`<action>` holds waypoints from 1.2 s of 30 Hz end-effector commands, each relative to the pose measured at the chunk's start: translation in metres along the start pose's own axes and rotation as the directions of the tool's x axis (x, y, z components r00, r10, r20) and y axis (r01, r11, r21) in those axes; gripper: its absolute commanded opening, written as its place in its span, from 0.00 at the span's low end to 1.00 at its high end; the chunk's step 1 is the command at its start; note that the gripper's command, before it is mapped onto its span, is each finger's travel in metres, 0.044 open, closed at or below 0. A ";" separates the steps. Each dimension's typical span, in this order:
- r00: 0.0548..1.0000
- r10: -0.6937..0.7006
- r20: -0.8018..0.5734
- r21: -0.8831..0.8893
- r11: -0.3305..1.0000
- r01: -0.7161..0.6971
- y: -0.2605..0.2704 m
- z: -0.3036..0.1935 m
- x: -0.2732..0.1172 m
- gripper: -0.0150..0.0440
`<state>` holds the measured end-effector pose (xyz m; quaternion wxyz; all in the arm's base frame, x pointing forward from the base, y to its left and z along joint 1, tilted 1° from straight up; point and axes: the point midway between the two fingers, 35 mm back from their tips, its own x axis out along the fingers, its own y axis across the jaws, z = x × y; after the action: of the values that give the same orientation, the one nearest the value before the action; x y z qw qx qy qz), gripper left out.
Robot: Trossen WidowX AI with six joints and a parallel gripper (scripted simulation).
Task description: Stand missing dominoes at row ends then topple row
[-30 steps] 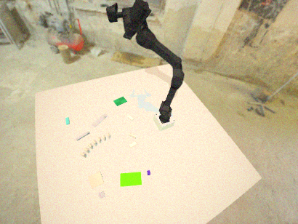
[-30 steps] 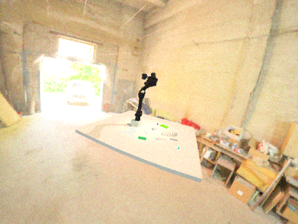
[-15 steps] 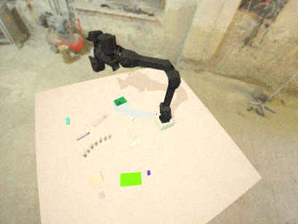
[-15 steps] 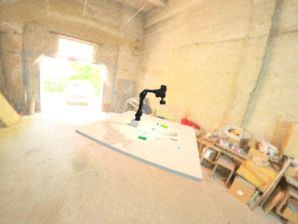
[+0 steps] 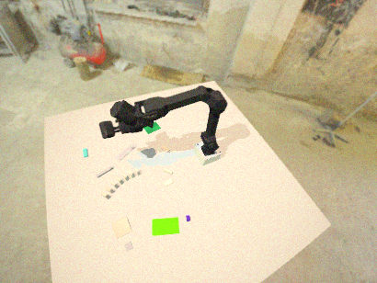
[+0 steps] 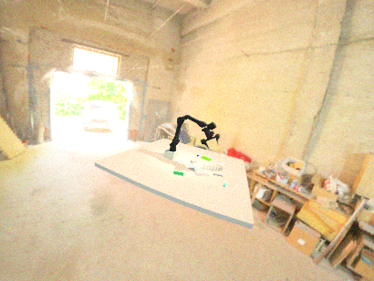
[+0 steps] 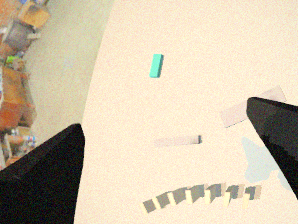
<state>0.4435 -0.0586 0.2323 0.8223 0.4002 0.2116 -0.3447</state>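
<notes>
A curved row of cream dominoes (image 5: 121, 182) (image 6: 213, 167) (image 7: 189, 196) stands on the tabletop (image 5: 253, 207) (image 6: 150, 178) (image 7: 125, 105), evenly spaced. From above, I see two small pale pieces, one (image 5: 168, 171) near the row's upper-right end and another (image 5: 168, 182) just below it; I can't tell whether they are the missing dominoes. A narrow pinkish bar (image 5: 105, 172) (image 7: 177, 141) lies near the row, on the opposite side from the bright lime panel (image 5: 165, 226) (image 6: 206, 158). Farther out past the bar is a teal block (image 5: 85, 152) (image 6: 224, 185) (image 7: 156, 66). A purple block (image 5: 188, 218) sits beside the lime panel, well apart from the row. The black arm (image 5: 184, 98) (image 6: 193, 120) reaches over the tabletop, and its tool (image 5: 126, 129) (image 6: 212, 143) (image 7: 169, 117) hangs above and apart from the row, fingers spread wide with nothing between them
</notes>
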 end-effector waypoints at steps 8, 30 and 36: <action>0.869 -0.233 -0.437 -0.715 0.676 -0.179 -0.066 -0.175 -0.018 1.00; 0.635 -0.506 -0.584 -0.797 0.209 -0.567 -0.150 -0.267 -0.051 1.00; 0.635 -0.506 -0.584 -0.797 0.207 -0.567 -0.174 -0.293 -0.023 1.00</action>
<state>0.2841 0.1109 0.0060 0.7100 -0.1040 0.6896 0.0974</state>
